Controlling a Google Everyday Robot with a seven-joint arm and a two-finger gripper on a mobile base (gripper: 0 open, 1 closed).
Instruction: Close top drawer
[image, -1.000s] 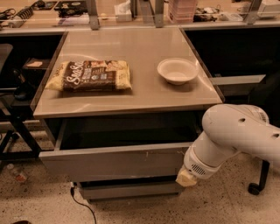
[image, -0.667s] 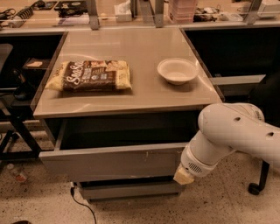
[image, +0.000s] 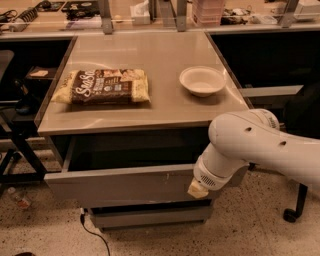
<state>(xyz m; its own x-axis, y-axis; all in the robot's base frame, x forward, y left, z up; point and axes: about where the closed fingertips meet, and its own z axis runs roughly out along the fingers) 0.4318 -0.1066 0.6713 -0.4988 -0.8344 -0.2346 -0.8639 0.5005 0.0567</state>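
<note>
One drawer open: the top drawer (image: 125, 182), a wide, shallow grey metal one, is pulled well out from under the table (image: 165, 52). Its flat, handle-less front stands forward of the table's front edge, with a dark gap of drawer interior showing between the two. A small white scuff sits on the front, right of centre.

Arm (image: 250, 145): white, bulky, entering from the right edge and bending down toward the drawer. The gripper (image: 198, 189) is at its lower end, a pale tan tip in front of the right part of the drawer front, low on that face. It looks to be still short of the metal. How far open it is, or whether it has hold of anything, I cannot tell from this side; the wrist housing covers most of it.

Table surface: a brown-and-yellow snack bag (image: 102, 86) lies flat on the left half. A white bowl (image: 202, 80) stands upright on the right half, well apart from the bag.

Below the open drawer: a narrower grey drawer front (image: 150, 216), set further back and shut.

Floor: speckled. A dark cable (image: 95, 235) trails from under the cabinet at lower left. A small bottle (image: 19, 197) lies at far left. A chair caster (image: 290, 215) sits at right.
</note>
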